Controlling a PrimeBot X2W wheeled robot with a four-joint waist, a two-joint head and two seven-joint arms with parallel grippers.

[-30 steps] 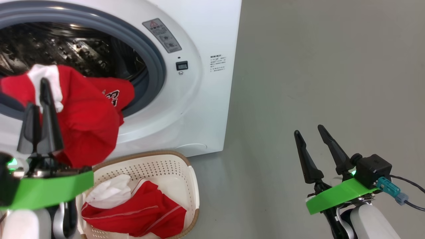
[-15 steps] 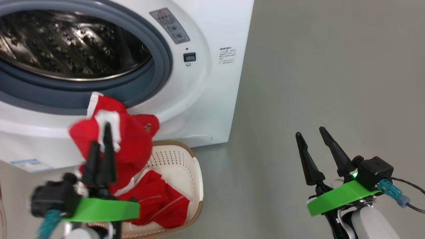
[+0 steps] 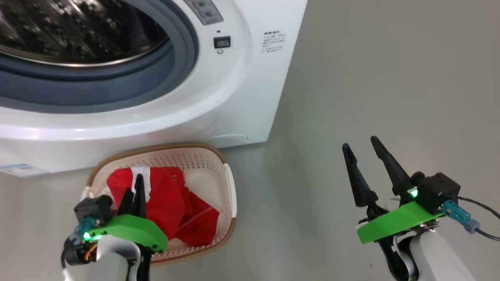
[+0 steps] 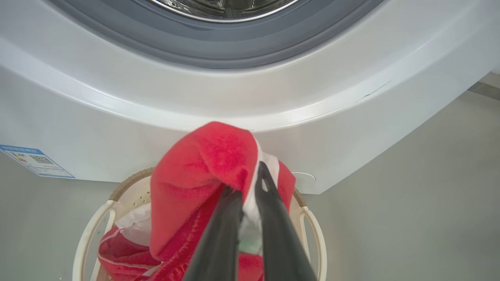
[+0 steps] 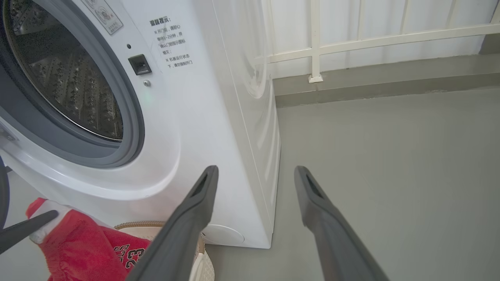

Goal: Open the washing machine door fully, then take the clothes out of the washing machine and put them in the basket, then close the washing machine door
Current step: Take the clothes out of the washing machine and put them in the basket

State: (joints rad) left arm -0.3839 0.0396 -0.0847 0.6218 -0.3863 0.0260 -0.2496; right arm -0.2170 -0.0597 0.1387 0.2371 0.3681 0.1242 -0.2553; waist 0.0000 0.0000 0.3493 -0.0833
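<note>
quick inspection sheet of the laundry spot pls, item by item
surface: grey floor, bare
job's things: washing machine mouth uncovered, visible part of the drum bare; basket on the floor just in front of it; clothes, red and white, partly in the basket
clutter: nothing seen
grippers: left gripper shut on the clothes over the basket; right gripper open, holding nothing, over the floor
cables: dark cable with a teal plug at the right wrist
surroundings: white railing beyond the machine

Smooth grey floor (image 3: 371, 78), pale wall (image 5: 390, 15) behind a white railing (image 5: 314, 39) — grey kerb (image 5: 390, 88) along its foot, even light
</note>
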